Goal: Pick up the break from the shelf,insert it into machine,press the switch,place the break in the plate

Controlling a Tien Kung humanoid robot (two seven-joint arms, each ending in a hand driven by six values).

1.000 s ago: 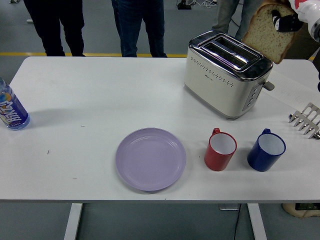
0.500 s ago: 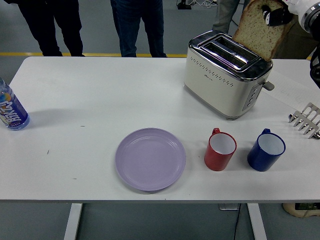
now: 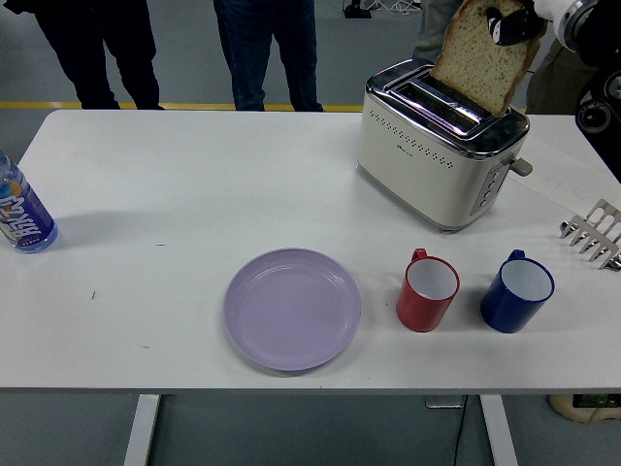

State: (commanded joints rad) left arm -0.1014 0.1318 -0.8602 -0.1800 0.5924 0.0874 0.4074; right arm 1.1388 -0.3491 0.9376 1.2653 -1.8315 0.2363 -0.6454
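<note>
Your right robot hand (image 3: 512,21) pinches the bread slice (image 3: 483,53) by its top edge, hanging it tilted just above the toaster (image 3: 439,160) slots at the desk's (image 3: 175,184) far right, ready to insert.

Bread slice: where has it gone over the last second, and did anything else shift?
The right hand, still shut on the bread, carried it left, from beside the toaster to over its slots. The plate, both mugs, bottle and rack stayed put.
</note>
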